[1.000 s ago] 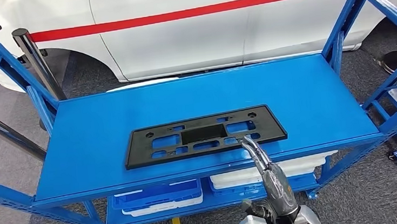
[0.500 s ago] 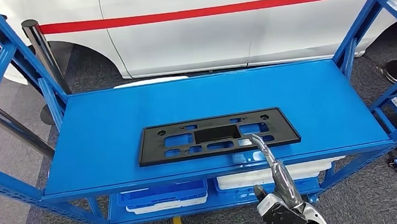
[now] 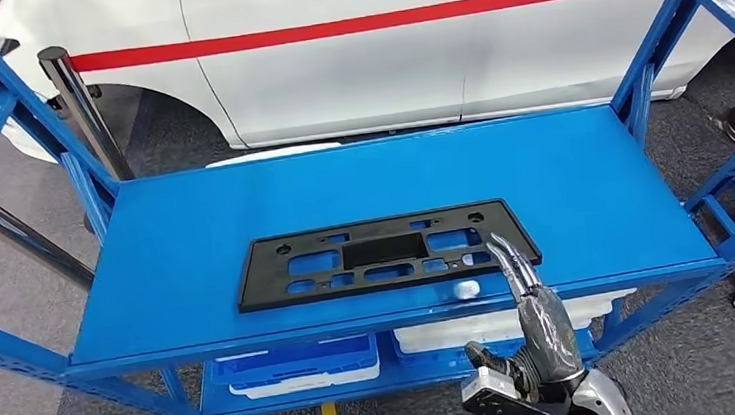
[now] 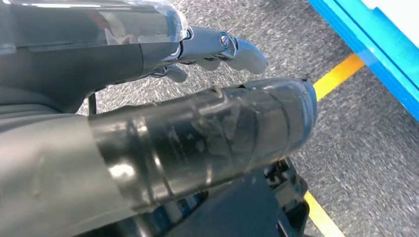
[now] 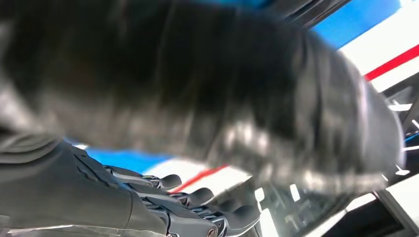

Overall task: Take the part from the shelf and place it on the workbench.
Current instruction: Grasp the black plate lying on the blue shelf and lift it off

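Our right hand (image 3: pixel 530 299) has shifted toward the part's right end, fingers extended over its front corner, holding nothing; a grasp looks near. Our left hand (image 4: pixel 217 49) hangs low, empty, fingers loosely apart. The part (image 3: pixel 385 252) lies flat on the shelf (image 3: pixel 194 223), near the front edge, with open room all round.

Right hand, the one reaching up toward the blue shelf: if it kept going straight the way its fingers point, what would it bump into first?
Probably the black part. The right hand points its fingertips at the part's near right corner on the blue shelf; depth is unclear.
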{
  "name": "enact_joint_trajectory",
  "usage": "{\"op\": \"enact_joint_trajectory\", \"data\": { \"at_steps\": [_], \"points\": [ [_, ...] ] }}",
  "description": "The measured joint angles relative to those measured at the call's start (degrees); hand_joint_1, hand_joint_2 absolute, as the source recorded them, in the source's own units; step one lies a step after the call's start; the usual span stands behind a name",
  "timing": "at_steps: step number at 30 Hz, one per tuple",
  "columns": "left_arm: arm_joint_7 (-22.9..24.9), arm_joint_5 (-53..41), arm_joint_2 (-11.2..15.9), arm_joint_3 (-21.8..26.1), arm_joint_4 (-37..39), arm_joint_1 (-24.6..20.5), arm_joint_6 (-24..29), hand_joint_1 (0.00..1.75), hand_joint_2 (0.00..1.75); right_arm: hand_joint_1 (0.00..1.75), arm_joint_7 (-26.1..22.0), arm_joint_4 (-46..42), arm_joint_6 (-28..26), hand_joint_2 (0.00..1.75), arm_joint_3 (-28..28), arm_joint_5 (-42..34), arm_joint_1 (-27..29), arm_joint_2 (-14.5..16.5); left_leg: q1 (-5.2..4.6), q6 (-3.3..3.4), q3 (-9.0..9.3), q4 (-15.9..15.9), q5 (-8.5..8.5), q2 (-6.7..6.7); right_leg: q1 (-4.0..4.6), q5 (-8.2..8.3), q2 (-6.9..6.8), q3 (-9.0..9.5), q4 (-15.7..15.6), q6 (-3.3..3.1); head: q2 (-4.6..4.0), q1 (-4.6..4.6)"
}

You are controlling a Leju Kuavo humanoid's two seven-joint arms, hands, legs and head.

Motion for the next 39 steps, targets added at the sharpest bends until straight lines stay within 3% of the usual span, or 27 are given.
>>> {"op": "enact_joint_trajectory", "data": {
  "at_steps": [2, 3, 4, 5, 7, 9, 12, 14, 17, 18, 19, 20, 22, 24, 27, 29, 32, 34, 35, 36, 37, 39],
  "points": [
    [0.18, -0.39, -0.01, -0.04, 0.00, -0.08, -0.03, 0.00, 0.00, 0.00, 0.72, 0.19, -1.38, 0.00, 0.01, 3.94, -0.51, -0.51, 0.09, -0.38, -3.50, 7.48, -3.40, 0.11, 0.09, 0.00, -0.16, -0.05, -0.01, -0.26, 0.00, -0.03],
    [0.28, -0.61, -0.01, -0.05, 0.00, -0.08, -0.07, 0.00, 0.00, 0.00, 0.98, 0.34, -2.04, 0.00, 0.02, 5.44, -0.74, -0.76, 0.12, -0.43, -4.76, 10.03, -4.04, 0.12, 0.17, -0.01, -0.22, -0.05, -0.01, -0.29, 0.00, -0.02],
    [0.38, -0.84, -0.01, -0.06, 0.00, -0.08, -0.11, 0.00, 0.00, 0.00, 1.23, 0.50, -2.50, 0.44, 0.03, 6.45, -1.03, -0.98, 0.11, -0.36, -5.13, 10.65, -3.58, 0.13, 0.27, -0.02, -0.25, -0.01, 0.00, -0.30, 0.00, -0.02],
    [0.49, -1.03, -0.01, -0.07, 0.00, -0.11, -0.15, 0.00, 0.00, 0.00, 1.49, 0.63, -2.71, 0.87, 0.03, 7.04, -1.39, -1.16, 0.09, -0.15, -4.37, 8.93, -2.03, 0.14, 0.36, -0.03, -0.25, 0.08, 0.00, -0.31, 0.00, -0.03],
    [0.74, -1.50, 0.02, -0.07, 0.00, -0.27, -0.23, 0.00, 0.00, 0.00, 1.94, 0.82, -2.31, 1.75, 0.05, 7.28, -2.36, -1.54, -0.15, 0.74, -0.80, 1.31, 1.98, 0.25, 0.54, -0.08, -0.23, 0.32, -0.02, -0.28, 0.00, -0.01],
    [1.01, -2.09, 0.07, -0.07, 0.00, -0.58, -0.42, 0.00, 0.00, 0.00, 2.35, 1.15, -1.10, 1.75, 0.23, 7.47, -3.79, -2.19, -0.57, 1.60, 1.72, -4.37, 3.74, 0.40, 0.65, -0.06, -0.23, 0.28, -0.01, 0.02, 0.00, 0.01],
    [1.39, -2.96, 0.09, -0.07, 0.00, -0.82, -0.86, 0.00, 0.00, 0.00, 3.02, 2.23, 1.05, 1.75, 1.02, 8.34, -6.31, -3.40, -0.67, 2.17, 2.18, -5.92, 4.11, 0.42, 0.59, 0.20, -0.29, 0.16, -0.28, 0.98, 0.00, 0.02],
    [1.67, -3.51, 0.07, -0.08, 0.00, -0.94, -1.03, 0.00, 0.00, 0.00, 3.65, 3.11, 2.11, 1.75, 1.63, 9.38, -7.96, -4.22, -0.32, 2.63, 2.55, -6.90, 4.79, 0.43, 0.61, -0.94, -0.20, -0.30, 1.06, 1.50, 0.00, 0.08],
    [2.19, -4.70, -0.02, -0.09, 0.00, -1.35, -1.35, 0.00, 0.00, 0.00, 5.38, 5.38, 5.15, 1.75, 3.27, 10.93, -11.19, -5.55, -0.25, 2.99, 2.53, -7.29, 5.18, 0.49, 0.43, -6.02, 0.03, -4.75, 10.65, 1.99, 0.00, 0.14],
    [2.39, -5.19, -0.05, -0.09, 0.00, -1.44, -1.52, 0.00, 0.00, 0.00, 5.89, 6.42, 6.39, 1.75, 3.99, 11.18, -12.39, -5.98, -0.28, 2.99, 2.46, -7.22, 5.17, 0.48, 0.37, -6.93, 0.03, -6.23, 13.68, 2.16, 0.00, 0.14],
    [2.58, -5.65, -0.07, -0.09, 0.00, -1.50, -1.68, 0.00, 0.00, 0.00, 6.26, 7.45, 7.53, 1.75, 4.68, 11.30, -13.66, -6.37, -0.29, 2.96, 2.43, -7.12, 5.13, 0.46, 0.30, -6.73, 0.03, -6.90, 14.93, 2.30, 0.00, 0.14],
    [2.79, -6.14, -0.09, -0.09, 0.00, -1.59, -1.87, 0.00, 0.00, 0.00, 6.46, 8.53, 8.69, 1.75, 5.39, 11.26, -15.06, -6.73, -0.28, 2.92, 2.42, -6.96, 5.06, 0.41, 0.19, -5.37, 0.02, -6.48, 13.89, 2.39, 0.00, 0.14],
    [3.11, -7.01, -0.19, -0.09, 0.00, -1.92, -2.10, 0.00, 0.00, 0.00, 6.58, 10.46, 10.73, 1.75, 6.68, 10.93, -18.02, -7.21, -0.25, 2.64, 2.36, -6.36, 4.71, 0.28, -0.06, -1.36, 0.06, -3.21, 6.88, 2.44, 0.00, 0.14],
    [3.31, -7.68, -0.27, -0.09, 0.00, -2.37, -2.22, 0.00, 0.00, 0.00, 6.52, 12.42, 12.39, 1.75, 8.30, 10.58, -20.78, -7.47, -0.44, 2.12, 1.97, -5.54, 4.30, 0.13, -0.01, 0.44, 0.16, -0.75, 1.28, 2.13, 0.00, 0.14],
    [3.54, -8.32, -0.29, -0.09, 0.00, -2.67, -2.42, 0.00, 0.00, 0.00, 6.40, 14.83, 13.88, 1.75, 10.80, 10.03, -23.69, -7.63, -0.55, 1.39, 1.57, -5.37, 4.22, 0.04, 0.23, 0.36, 0.23, -0.60, 0.31, 1.17, 0.00, 0.13],
    [3.72, -8.71, -0.31, -0.09, 0.00, -2.85, -2.60, 0.00, 0.00, 0.00, 6.24, 16.11, 14.62, 1.75, 12.51, 9.55, -25.47, -7.64, -0.40, 0.81, 0.98, -3.95, 3.12, 0.09, 0.07, 0.58, 0.16, -0.54, 0.03, 0.50, 0.00, 0.12],
    [3.96, -9.13, -0.35, -0.09, 0.00, -3.11, -2.79, 0.00, 0.00, 0.00, 6.04, 17.69, 15.06, 1.75, 14.73, 9.28, -27.41, -7.50, -0.11, -0.01, -3.46, 5.66, -1.76, 0.20, -0.01, 0.64, -0.05, -0.50, -0.14, -0.06, 0.00, 0.11],
    [4.08, -9.42, -0.37, -0.09, 0.00, -3.11, -2.93, 0.00, 0.00, 0.00, 5.82, 18.68, 15.35, 1.75, 16.01, 9.13, -28.20, -7.26, -0.02, -0.17, -6.27, 10.99, -3.08, 0.20, 0.08, 0.58, -0.11, -0.47, -0.11, -0.14, 0.00, 0.12],
    [4.13, -9.54, -0.39, -0.09, 0.00, -3.11, -2.98, 0.00, 0.00, 0.00, 5.60, 19.11, 15.53, 1.75, 16.57, 9.00, -28.51, -7.12, -0.02, -0.10, -6.40, 10.77, -2.15, 0.20, 0.12, 0.54, -0.10, -0.41, -0.10, -0.15, 0.00, 0.12],
    [4.15, -9.60, -0.41, -0.09, 0.00, -3.13, -3.01, 0.00, 0.00, 0.00, 5.38, 19.47, 15.67, 1.75, 17.06, 8.86, -28.81, -6.97, -0.04, 0.08, -5.38, 8.19, -0.20, 0.20, 0.15, 0.48, -0.08, -0.29, -0.09, -0.14, 0.00, 0.12],
    [4.16, -9.64, -0.43, -0.09, 0.00, -3.16, -3.01, 0.00, 0.00, 0.00, 5.19, 19.74, 15.76, 1.75, 17.50, 8.76, -29.12, -6.80, -0.07, 0.40, -3.60, 3.95, 2.18, 0.22, 0.18, 0.39, -0.06, -0.14, -0.11, -0.11, 0.00, 0.13],
    [4.20, -9.67, -0.44, -0.09, 0.00, -3.30, -3.01, 0.00, 0.00, 0.00, 5.03, 20.23, 15.79, 1.75, 18.21, 8.67, -29.77, -6.50, -0.35, 1.11, -0.43, -3.16, 5.02, 0.22, 0.34, 0.29, -0.01, -0.04, -0.14, 0.14, 0.00, 0.14]
  ]
}}
